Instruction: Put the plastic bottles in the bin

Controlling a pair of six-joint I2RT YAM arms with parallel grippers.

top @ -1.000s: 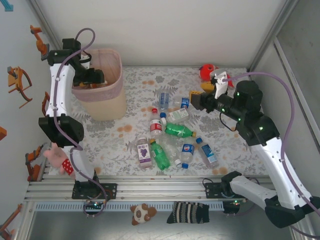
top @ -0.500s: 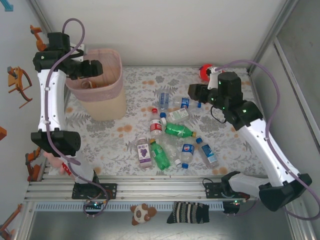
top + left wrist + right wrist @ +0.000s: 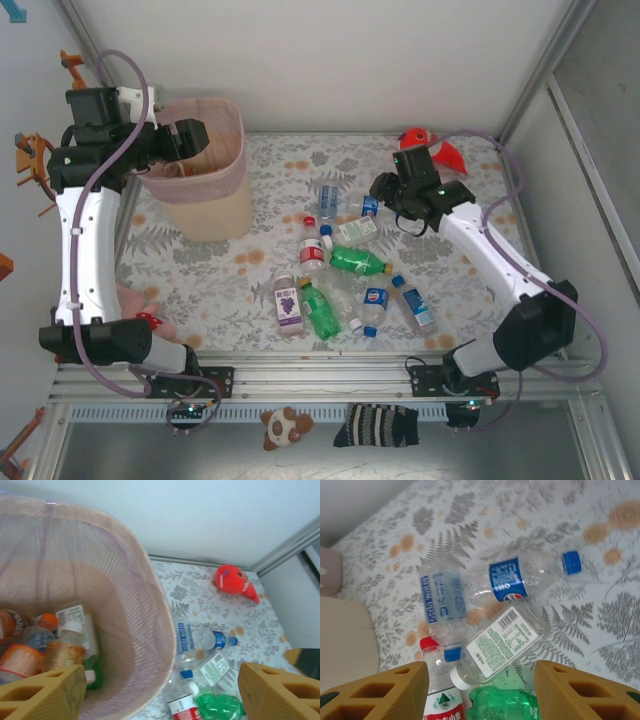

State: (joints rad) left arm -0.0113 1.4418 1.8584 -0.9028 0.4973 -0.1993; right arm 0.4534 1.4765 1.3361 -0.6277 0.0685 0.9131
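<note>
- The bin [image 3: 218, 205] stands upright in the far left corner of the table [image 3: 215, 275], pink mesh above and cream below.
- Several binned bottles [image 3: 57, 647] lie heaped at its bottom, among them one with an orange cap and one with a white label.
- The left gripper [image 3: 188, 140] hangs over the bin's opening, toward its left side. Its fingers [image 3: 45, 695] are spread wide with nothing between them.
- The loose bottles [image 3: 340, 265] lie scattered on their sides across the middle of the table, reaching toward the near edge.
- A green bottle [image 3: 357, 262] with an orange cap lies at the centre of that scatter. A second green bottle [image 3: 320, 312] lies nearer the near edge, just beside a purple-labelled bottle [image 3: 288, 303].
- The right gripper [image 3: 383, 188] hovers over the far side of the scatter, its jaws partly apart and holding nothing.
- Below it lie a blue-labelled bottle [image 3: 520, 577] with a blue cap and a white-labelled bottle [image 3: 495, 647], close together.
- A red fish plush [image 3: 442, 152] rests in the far right corner, apart from the bottles.
</note>
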